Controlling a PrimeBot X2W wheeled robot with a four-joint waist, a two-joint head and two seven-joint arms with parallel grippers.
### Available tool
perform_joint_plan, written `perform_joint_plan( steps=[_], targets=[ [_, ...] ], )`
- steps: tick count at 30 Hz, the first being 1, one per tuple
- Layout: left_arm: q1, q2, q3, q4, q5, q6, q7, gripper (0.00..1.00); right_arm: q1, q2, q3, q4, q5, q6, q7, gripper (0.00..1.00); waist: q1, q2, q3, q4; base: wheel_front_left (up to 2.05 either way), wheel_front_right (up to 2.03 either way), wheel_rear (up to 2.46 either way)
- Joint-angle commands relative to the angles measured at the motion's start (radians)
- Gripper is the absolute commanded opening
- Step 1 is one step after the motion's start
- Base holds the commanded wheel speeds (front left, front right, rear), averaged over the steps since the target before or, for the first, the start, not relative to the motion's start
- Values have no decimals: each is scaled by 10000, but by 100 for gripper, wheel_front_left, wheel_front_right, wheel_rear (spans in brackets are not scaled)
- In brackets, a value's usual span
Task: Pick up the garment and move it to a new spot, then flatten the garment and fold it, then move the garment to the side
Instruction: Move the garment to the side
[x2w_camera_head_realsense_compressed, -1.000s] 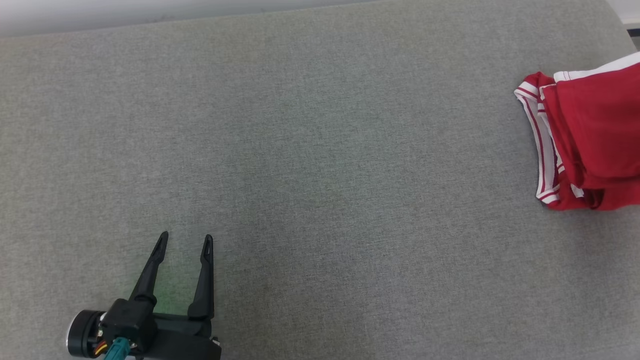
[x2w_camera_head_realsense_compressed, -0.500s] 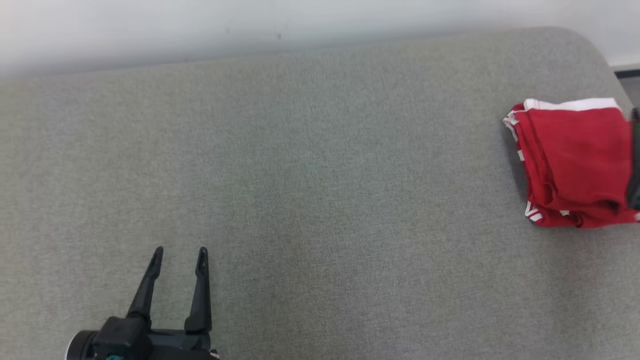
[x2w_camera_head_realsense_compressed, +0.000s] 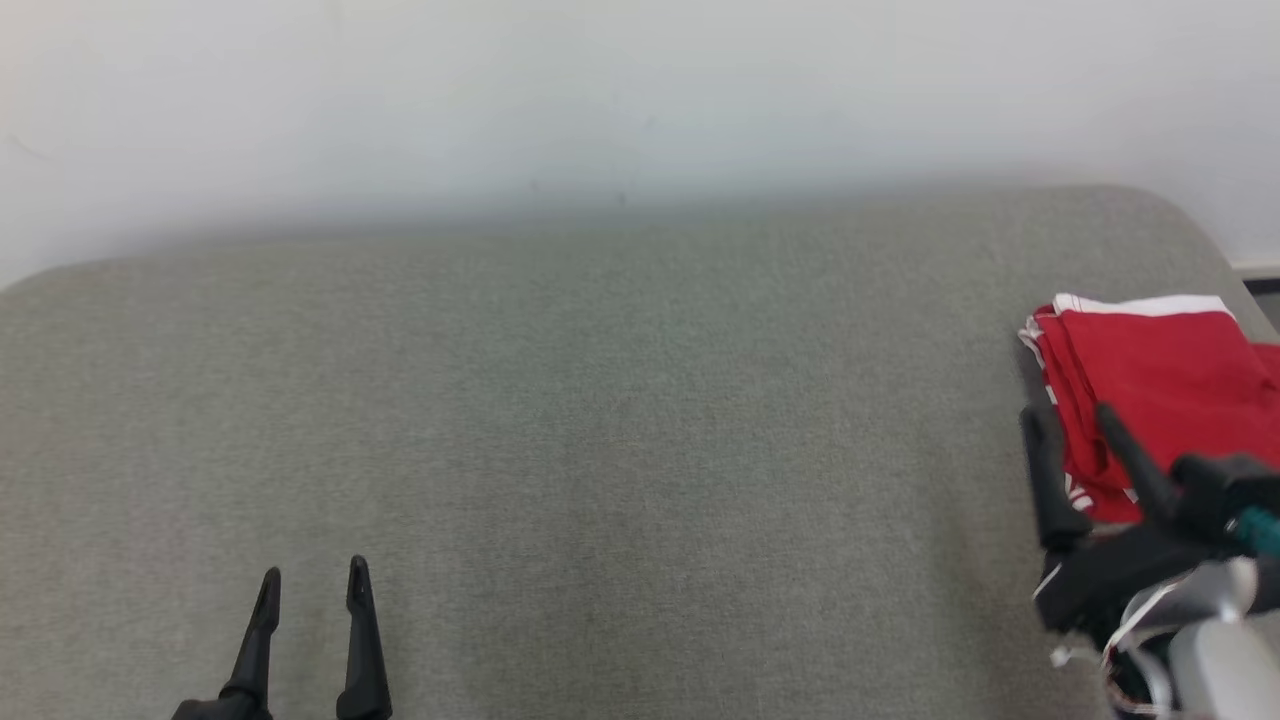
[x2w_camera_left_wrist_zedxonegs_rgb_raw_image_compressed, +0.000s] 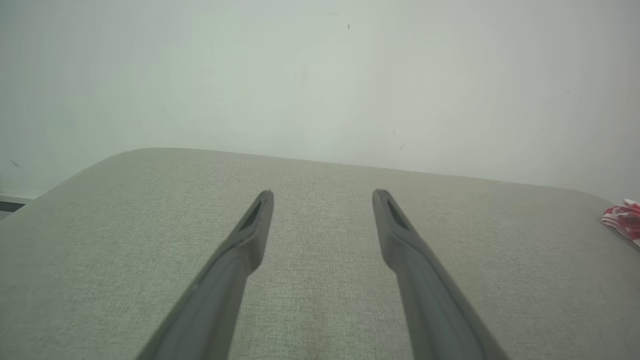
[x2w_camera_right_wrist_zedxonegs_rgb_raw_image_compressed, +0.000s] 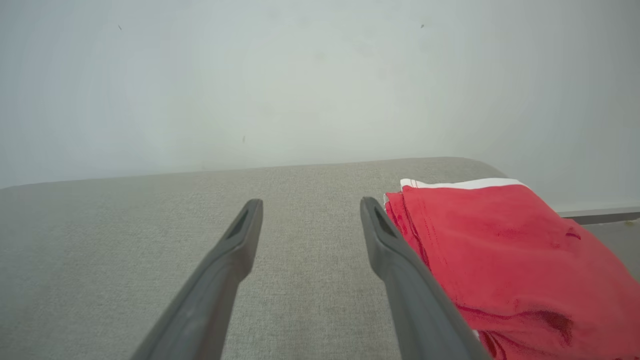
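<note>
The right gripper (x2w_camera_head_realsense_compressed: 1068, 415) has just sprung apart, letting the red garment (x2w_camera_head_realsense_compressed: 1150, 360) go. It now hangs empty over the counter's (x2w_camera_head_realsense_compressed: 640, 420) right end, where the garment lies folded (left gripper (x2w_camera_head_realsense_compressed: 313, 570) also open, near the counter's front left). The move aside looks done.

Right pincer (x2w_camera_head_realsense_compressed: 1068, 413) now open beside garment (x2w_camera_head_realsense_compressed: 1160, 365)

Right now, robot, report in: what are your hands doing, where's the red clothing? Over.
Left gripper open, empty. Right gripper open, empty, beside folded red garment. Garment on grey table top, right edge. No obstacles.
</note>
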Motion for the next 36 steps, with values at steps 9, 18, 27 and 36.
perform_joint_plan(
  steps=[9, 18, 27, 36],
  targets=[
    [334, -14, 388, 405, -145, 294, -26, 100, 1607, 1566, 317, -884, -595, 3, -636, 100, 2, 1, -713, 504, 0, 0, 0],
    [-71, 30, 752, 1250, 221, -124, -26, 100, 2186, 2431, 58, -946, -805, 3, -752, 100, 2, 1, -900, 619, 0, 0, 0],
    [-256, 16, 1000, 1577, 367, -339, -26, 100, 2163, 2635, -131, -960, -1003, 3, -686, 100, 2, 1, -984, 460, 0, 0, 0],
    [-180, -4, 932, 1648, 422, -470, -26, 100, 2127, 2719, -305, -953, -1038, 3, -687, 100, 2, 1, -1030, 376, 0, 0, 0]
  ],
)
